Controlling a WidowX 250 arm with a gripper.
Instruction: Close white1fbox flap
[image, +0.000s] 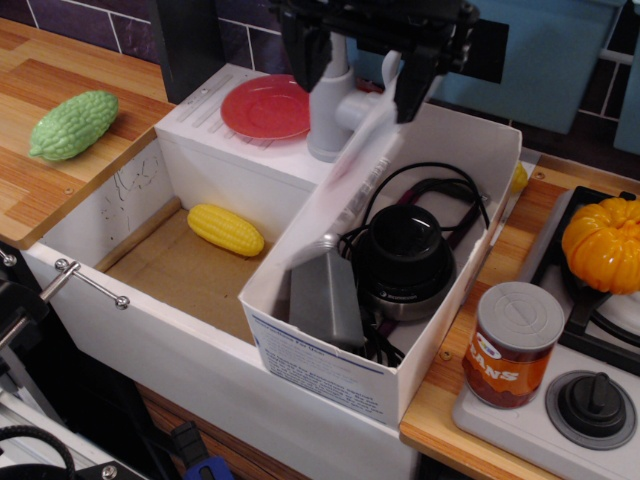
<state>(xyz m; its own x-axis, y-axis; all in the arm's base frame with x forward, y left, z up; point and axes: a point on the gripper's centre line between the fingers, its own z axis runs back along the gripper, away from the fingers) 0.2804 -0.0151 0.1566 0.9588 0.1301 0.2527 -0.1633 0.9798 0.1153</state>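
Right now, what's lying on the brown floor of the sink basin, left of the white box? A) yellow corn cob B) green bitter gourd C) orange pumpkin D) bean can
A: the yellow corn cob lies on the basin floor, left of the white box; the green gourd is up on the wooden counter, and the pumpkin and can sit to the box's right.

Black hand (365, 75), blocky housing, two dark fingers (415, 85).
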